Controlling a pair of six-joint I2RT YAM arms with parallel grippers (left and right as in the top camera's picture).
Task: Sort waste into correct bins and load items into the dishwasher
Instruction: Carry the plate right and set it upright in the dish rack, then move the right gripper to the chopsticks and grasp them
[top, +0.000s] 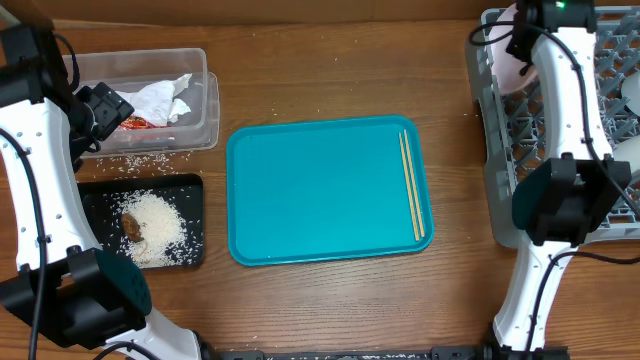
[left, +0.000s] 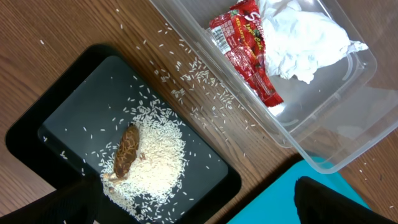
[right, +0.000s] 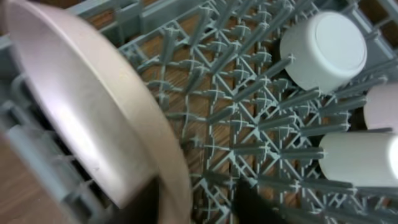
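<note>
The clear tub (top: 205, 110) holds a crumpled white napkin (left: 298, 37) and the red wrapper (left: 249, 50). The black tray (top: 100, 195) holds a heap of rice (left: 155, 162) and the brown lump (left: 126, 151). My left gripper (left: 196, 202) is open and empty, above the gap between tub and tray (top: 105, 108). The chopsticks (top: 410, 185) lie on the teal tray (top: 320, 190). The round white plate (right: 81, 106) stands on edge in the grey dish rack (top: 500, 170). My right gripper (right: 202, 196) straddles the plate's rim, with a gap at one finger.
Loose rice grains (left: 199, 81) lie on the wooden table between tub and black tray. An upturned white cup (right: 323, 50) and other white dishes (right: 354, 158) sit among the rack's pegs. The right arm (top: 565, 110) reaches across the rack.
</note>
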